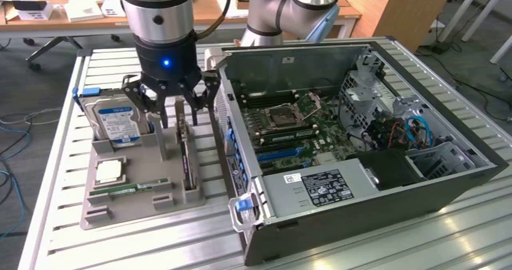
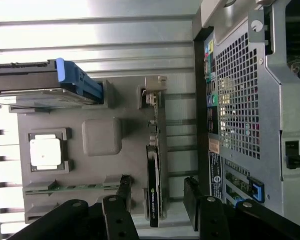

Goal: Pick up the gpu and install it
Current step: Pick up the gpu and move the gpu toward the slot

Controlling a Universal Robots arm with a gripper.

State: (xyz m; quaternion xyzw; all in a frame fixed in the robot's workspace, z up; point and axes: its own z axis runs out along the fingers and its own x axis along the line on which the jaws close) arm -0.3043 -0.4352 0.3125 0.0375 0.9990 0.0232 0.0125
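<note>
The gripper (image 1: 179,114) is hanging directly over the upright gpu (image 1: 188,159), its jaws standing wide open on either side of the card's long axis.

A slatted metal table (image 1: 104,246) is seen carrying two things: a grey parts tray (image 1: 140,165), set directly beneath the gripper (image 1: 177,117), and an opened computer case (image 1: 376,204), laid on its side just beside the tray.
</note>
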